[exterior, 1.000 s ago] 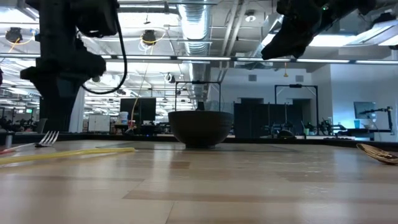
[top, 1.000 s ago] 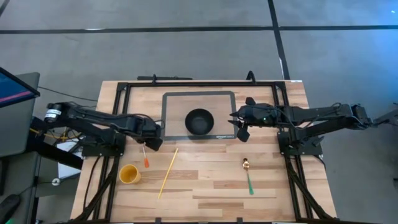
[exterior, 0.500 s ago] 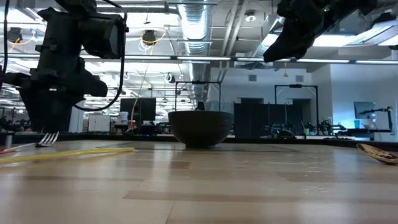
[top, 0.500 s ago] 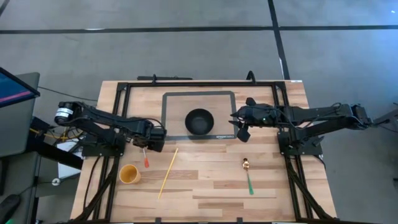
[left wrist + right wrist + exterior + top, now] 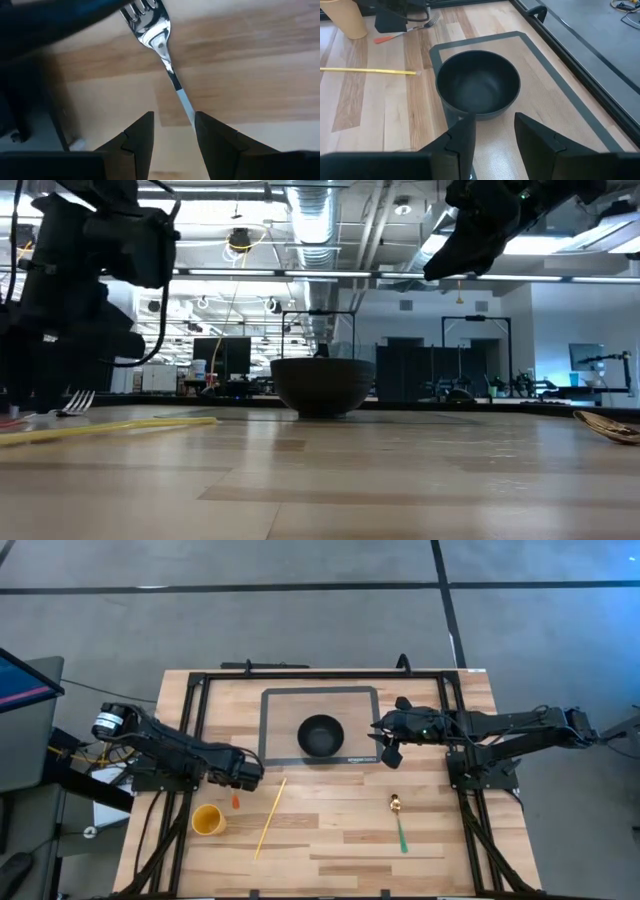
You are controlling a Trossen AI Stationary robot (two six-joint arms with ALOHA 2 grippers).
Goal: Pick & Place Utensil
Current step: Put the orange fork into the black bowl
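The left gripper (image 5: 170, 131) hangs low over the fork (image 5: 161, 49), fingers parted and empty, the steel neck running between them and its orange handle (image 5: 235, 801) on the wood near the yellow cup (image 5: 207, 820). Nothing is lifted yet, so grasp, carry and placing all remain. The right gripper (image 5: 492, 135) waits part open and empty to the right of the black bowl (image 5: 478, 86).

The fork (image 5: 159, 42) has a shiny metal head and neck and an orange handle (image 5: 235, 802). It lies flat on the wooden worktop (image 5: 330, 830) near its left edge, just beside the yellow cup (image 5: 207, 820), tines toward the dark mat (image 5: 275, 700) holding the black bowl (image 5: 320, 735).
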